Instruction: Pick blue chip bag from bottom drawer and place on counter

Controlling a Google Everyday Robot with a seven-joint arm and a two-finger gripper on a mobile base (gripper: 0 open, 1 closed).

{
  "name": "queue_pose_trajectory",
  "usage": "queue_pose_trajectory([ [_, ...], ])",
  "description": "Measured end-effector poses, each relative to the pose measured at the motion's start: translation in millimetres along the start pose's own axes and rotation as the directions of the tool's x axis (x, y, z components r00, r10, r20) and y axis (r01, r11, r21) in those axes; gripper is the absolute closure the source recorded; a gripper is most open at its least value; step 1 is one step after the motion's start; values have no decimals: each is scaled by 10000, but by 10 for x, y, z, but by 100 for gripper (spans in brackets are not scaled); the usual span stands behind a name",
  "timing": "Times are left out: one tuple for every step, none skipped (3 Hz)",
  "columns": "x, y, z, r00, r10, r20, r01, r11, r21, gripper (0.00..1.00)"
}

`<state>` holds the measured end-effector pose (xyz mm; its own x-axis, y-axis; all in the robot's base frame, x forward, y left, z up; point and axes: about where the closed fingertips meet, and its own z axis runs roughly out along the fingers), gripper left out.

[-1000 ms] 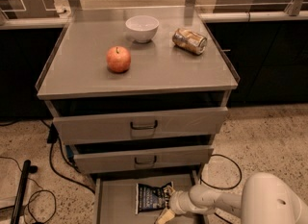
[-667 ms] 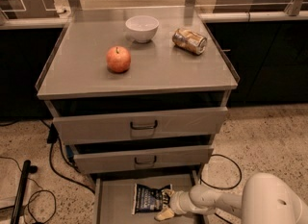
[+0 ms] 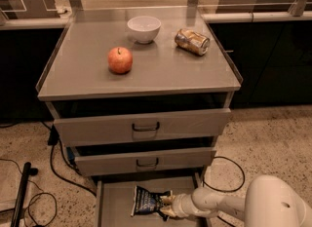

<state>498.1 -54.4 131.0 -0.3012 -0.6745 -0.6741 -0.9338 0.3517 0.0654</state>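
Note:
The blue chip bag (image 3: 145, 201) lies on the grey floor of the open bottom drawer (image 3: 114, 206), near its middle. My gripper (image 3: 166, 205) reaches in from the right, low in the drawer, and is at the bag's right edge, touching it. The white arm (image 3: 219, 204) runs off to the lower right. The counter (image 3: 156, 67) is the flat grey top of the cabinet, well above the drawer.
On the counter stand a red apple (image 3: 120, 59), a white bowl (image 3: 144, 28) and a crushed metallic can (image 3: 192, 41). The two upper drawers (image 3: 141, 126) are closed above the bottom one. Black cables (image 3: 53, 172) lie on the speckled floor at left.
The gripper has edged slightly left against the bag, and the bag has shifted a little left with it. Nothing on the counter has moved.

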Motion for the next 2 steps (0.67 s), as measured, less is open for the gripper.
queue_pose_trajectory([
  [0,0,0,10000,0,0,0,10000,-1,94],
  [0,1,0,10000,0,0,0,10000,-1,100],
])
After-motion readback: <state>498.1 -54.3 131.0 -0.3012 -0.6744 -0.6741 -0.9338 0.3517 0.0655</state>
